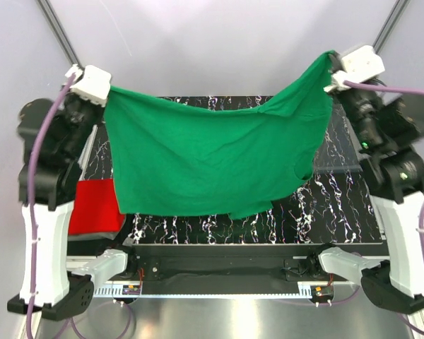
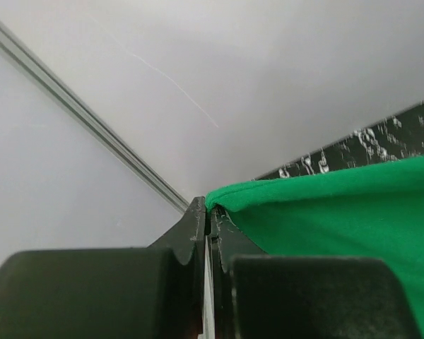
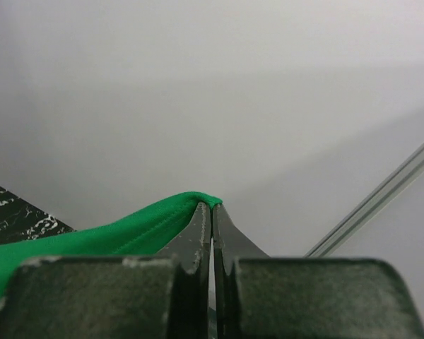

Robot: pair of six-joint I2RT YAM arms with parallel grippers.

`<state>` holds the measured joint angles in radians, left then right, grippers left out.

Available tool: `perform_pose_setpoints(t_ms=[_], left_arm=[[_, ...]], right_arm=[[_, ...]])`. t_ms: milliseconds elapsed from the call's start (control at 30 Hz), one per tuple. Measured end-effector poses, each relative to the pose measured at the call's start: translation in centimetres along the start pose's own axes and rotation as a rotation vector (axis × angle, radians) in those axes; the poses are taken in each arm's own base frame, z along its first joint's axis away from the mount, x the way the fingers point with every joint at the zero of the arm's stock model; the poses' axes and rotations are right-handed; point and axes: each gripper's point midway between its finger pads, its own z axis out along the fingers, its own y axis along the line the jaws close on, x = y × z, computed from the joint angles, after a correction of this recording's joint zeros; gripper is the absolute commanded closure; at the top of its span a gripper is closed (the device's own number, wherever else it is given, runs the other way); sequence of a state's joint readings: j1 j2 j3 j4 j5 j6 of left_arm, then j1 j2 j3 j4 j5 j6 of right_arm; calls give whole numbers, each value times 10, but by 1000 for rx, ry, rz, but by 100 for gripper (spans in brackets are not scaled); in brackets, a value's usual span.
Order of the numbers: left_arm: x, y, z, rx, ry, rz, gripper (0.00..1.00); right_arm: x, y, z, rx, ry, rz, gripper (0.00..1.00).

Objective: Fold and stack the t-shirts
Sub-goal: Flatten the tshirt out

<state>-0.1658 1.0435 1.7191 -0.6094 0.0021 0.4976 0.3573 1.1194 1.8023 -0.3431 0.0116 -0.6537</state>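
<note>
The black marbled table lay below my two arms. Above the table hung the green t-shirt, stretched wide between my arms. Its top edge sagged in the middle and its lower hem hung toward the table's near edge; I could not tell whether the hem touched the table. The red t-shirt lay folded at the table's near left edge, partly hidden behind my left arm. My left claw was raised over the table's left side, jaws pressed together on the green t-shirt's upper left corner. My right claw stood higher over the table's right side, jaws likewise pinched tight on the shirt's upper right corner, a fold of green cloth showing at the tips.
</note>
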Motion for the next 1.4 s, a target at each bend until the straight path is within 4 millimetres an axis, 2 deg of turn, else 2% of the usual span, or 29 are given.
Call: perform_pose_setpoints(t_ms=[67, 100, 167, 233, 300, 367, 467, 533, 767, 900, 1000, 1200, 1300, 1400], left_arm=[[17, -8, 14, 25, 48, 8, 100], [26, -13, 22, 39, 75, 14, 100], [45, -22, 39, 68, 132, 26, 100], [60, -30, 50, 94, 180, 30, 100], [68, -34, 55, 109, 205, 33, 100], [69, -34, 53, 112, 210, 33, 100], [58, -29, 45, 95, 179, 33, 100], [46, -24, 32, 81, 146, 33, 100], [1, -3, -32, 15, -11, 33, 100], [-16, 2, -63, -2, -82, 34, 100], [-20, 1, -77, 2, -103, 35, 100], [-15, -1, -82, 15, -86, 36, 100], [-17, 0, -79, 13, -84, 40, 100], [-16, 1, -72, 14, -75, 48, 100]], right_arm=[[20, 12, 21, -16, 33, -24, 100], [22, 13, 24, -18, 36, -27, 100], [39, 24, 43, -34, 65, -32, 100], [61, 38, 60, -60, 111, -34, 100], [75, 47, 69, -80, 140, -33, 100], [79, 50, 70, -87, 151, -31, 100], [65, 41, 64, -68, 123, -29, 100], [50, 30, 53, -47, 93, -29, 100], [-18, -13, -19, 25, -43, -30, 100], [-43, -24, -59, 26, -100, -32, 100], [-57, -29, -77, 24, -136, -34, 100], [-74, -39, -86, 30, -159, -43, 100], [-82, -44, -80, 40, -173, -61, 100], [-82, -45, -68, 41, -168, -85, 100]])
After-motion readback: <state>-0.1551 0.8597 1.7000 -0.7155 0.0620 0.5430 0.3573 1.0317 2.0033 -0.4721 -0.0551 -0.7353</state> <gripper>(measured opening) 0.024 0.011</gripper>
